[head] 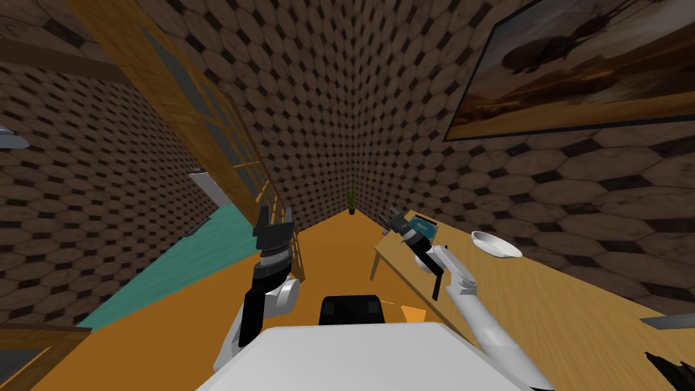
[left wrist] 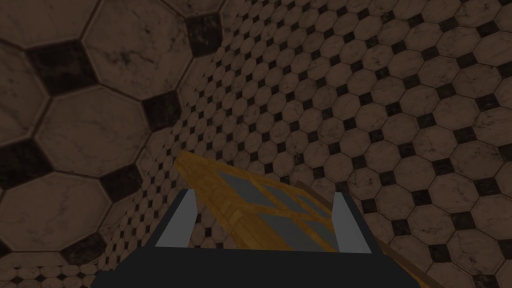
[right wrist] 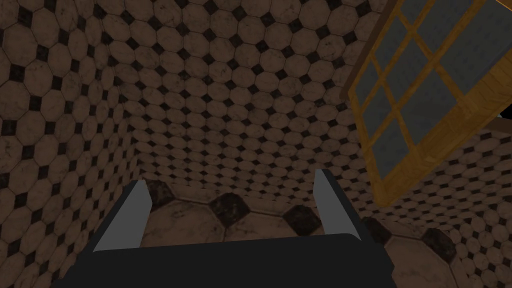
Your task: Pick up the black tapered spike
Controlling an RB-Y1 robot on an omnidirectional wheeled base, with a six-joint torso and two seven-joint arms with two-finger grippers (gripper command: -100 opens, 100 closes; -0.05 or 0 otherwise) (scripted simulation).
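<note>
Room: You are looking into a corner where brown tiled walls (head: 326, 102) are meeting, above an orange floor (head: 203, 305) with a teal patch (head: 176, 265) on the left.
Left side: A wooden-framed window (head: 203, 115) is slanting along the left wall, and a small plant (head: 351, 200) is standing in the far corner.
Right side: A painting (head: 584, 68) is hanging over a wooden table (head: 556, 305). The table is carrying a white bowl (head: 497, 245) and, at its far end, a teal object (head: 421, 227).
Left gripper (head: 273, 220): It is hanging raised over the floor, well apart from the table, with its fingers (left wrist: 175, 220) spread.
Right gripper (head: 392, 220): It is hovering over the table's far end, just beside the teal object, with its fingers (right wrist: 125, 215) standing wide apart.
Spike: You are not getting a sure sight of it. A thin dark sliver (head: 435, 282) is showing against the table just beside the right forearm. You cannot tell whether that is the spike or part of the arm.
</note>
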